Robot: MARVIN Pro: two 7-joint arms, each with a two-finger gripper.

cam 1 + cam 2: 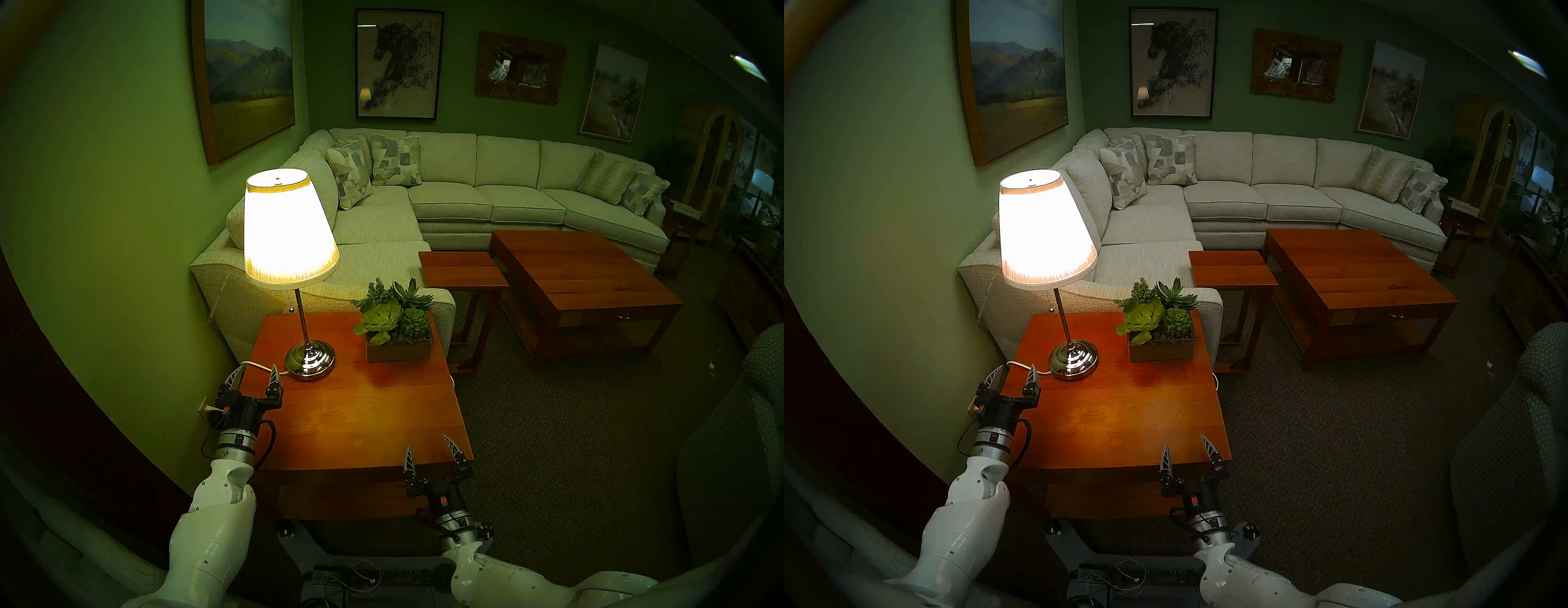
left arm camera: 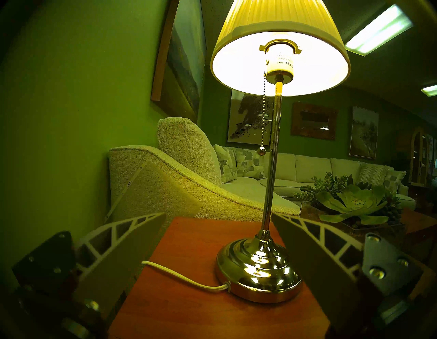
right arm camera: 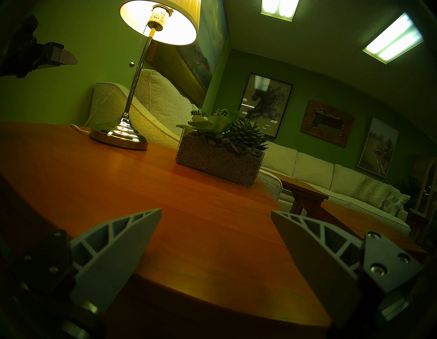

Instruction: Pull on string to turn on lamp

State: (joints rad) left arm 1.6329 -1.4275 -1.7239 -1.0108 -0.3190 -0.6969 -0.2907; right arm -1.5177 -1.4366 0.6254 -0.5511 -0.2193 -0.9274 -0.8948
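Your lamp [image 1: 290, 237] stands lit at the far left of the table [image 1: 382, 407], its chain [image 2: 263, 113] hanging free just beside the pole, knob at the bottom. Your left gripper [image 1: 256, 371] hovers near the base, above the cord [image 2: 184, 278], jaws spread and empty. Your right gripper [image 1: 428, 452] sits at the table's near edge, well apart from the lamp, jaws also spread, holding nothing

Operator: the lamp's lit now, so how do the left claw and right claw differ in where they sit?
The left claw is at the side table's left edge, close to the lamp base and over the white power cord; the right claw is at the table's near edge, far from the lamp. The left claw's view faces the pull chain; the right claw's sees it from afar. Both are open and empty.
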